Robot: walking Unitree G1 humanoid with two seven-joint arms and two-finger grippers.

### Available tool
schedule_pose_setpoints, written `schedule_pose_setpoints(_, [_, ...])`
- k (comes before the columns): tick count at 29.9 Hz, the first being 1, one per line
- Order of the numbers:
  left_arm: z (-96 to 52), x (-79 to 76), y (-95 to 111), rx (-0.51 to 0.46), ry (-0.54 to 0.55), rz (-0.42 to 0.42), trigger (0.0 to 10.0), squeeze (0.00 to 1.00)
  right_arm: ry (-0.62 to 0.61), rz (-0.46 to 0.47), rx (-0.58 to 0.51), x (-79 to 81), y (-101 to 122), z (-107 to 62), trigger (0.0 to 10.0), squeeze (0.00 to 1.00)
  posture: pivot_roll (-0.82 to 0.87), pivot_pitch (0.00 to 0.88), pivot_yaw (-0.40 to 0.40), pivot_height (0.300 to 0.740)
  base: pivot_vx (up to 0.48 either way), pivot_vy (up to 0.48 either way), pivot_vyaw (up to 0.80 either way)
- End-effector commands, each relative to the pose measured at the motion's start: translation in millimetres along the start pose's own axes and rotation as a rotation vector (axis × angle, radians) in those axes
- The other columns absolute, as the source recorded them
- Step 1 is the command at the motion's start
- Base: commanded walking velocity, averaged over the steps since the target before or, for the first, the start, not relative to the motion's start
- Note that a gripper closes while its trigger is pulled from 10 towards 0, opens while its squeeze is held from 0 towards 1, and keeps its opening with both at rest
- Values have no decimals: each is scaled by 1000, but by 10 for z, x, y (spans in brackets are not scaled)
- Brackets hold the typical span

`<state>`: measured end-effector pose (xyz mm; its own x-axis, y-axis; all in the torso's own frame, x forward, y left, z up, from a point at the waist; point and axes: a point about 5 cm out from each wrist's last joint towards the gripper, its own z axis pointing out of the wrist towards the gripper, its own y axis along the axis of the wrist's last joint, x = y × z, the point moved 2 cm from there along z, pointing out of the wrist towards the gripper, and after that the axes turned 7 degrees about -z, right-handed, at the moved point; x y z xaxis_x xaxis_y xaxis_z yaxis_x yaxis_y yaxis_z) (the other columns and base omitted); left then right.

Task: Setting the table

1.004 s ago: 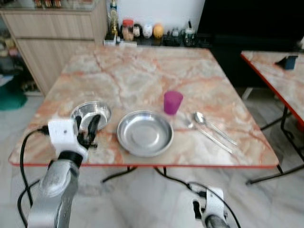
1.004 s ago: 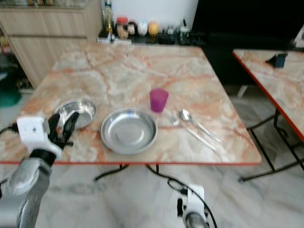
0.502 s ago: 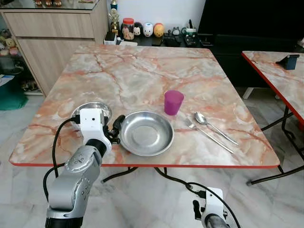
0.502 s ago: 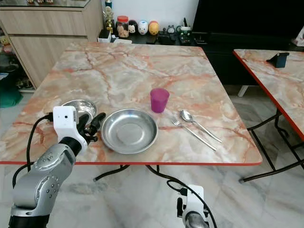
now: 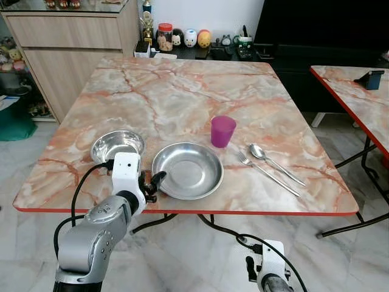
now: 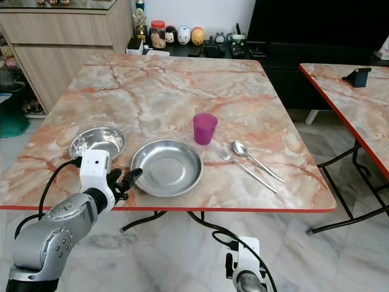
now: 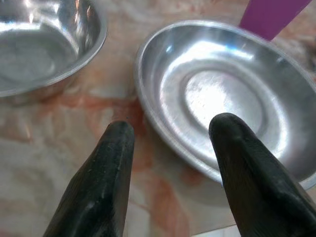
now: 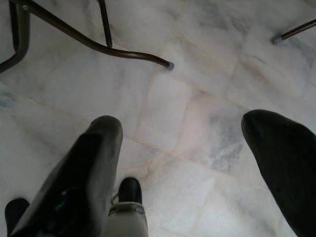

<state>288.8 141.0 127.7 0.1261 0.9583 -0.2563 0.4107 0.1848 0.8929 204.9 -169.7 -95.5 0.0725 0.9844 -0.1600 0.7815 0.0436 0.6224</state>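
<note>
A round steel plate [image 5: 187,170] lies near the marble table's [image 5: 176,91] front edge, and a small steel bowl [image 5: 117,146] rests to its left. Behind the plate stands a purple cup [image 5: 222,131]. A fork [image 5: 267,173] and a spoon [image 5: 276,163] lie side by side to the right. My left gripper [image 5: 152,184] is open and empty, low over the table at the plate's left rim. In the left wrist view its fingertips [image 7: 121,133] straddle that rim, the bowl [image 7: 44,44] to one side. My right gripper [image 8: 197,123] hangs open over the floor.
Jars and small figures [image 5: 182,39] line the table's far edge by a wooden cabinet [image 5: 67,42]. A second marble table [image 5: 364,103] stands to the right across a gap. Metal table legs [image 8: 98,47] cross the tiled floor below.
My left gripper has swung right from beside the bowl to the plate's left rim and drawn back toward the table's front edge. The dishes have stayed in place.
</note>
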Motion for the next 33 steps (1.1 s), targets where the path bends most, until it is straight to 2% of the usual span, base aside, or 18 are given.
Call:
schedule_pose_setpoints(1, [27,59,-8,30,42,-16,10000,271,0,-6,2,-4,1,2,10000,0,21,0,-68,740,0,0,0])
schedule_pose_setpoints(2, [33,77,-19,37,52,-22,10000,0,1,-7,3,-3,-1,1,10000,0,21,0,-68,740,0,0,0])
schedule_pose_setpoints(12, [212,65,41,6,73,-65,10000,0,3,-10,1,0,5,2,10000,0,12,0,-69,740,0,0,0])
schedule_pose_setpoints(23, [312,106,70,-48,127,-100,10000,0,5,-17,1,-9,15,6,10000,0,12,0,-74,740,0,0,0])
schedule_pose_setpoints(33, [383,102,88,-86,127,-124,10000,0,9,-21,-1,-11,21,8,10000,0,12,0,-76,740,0,0,0])
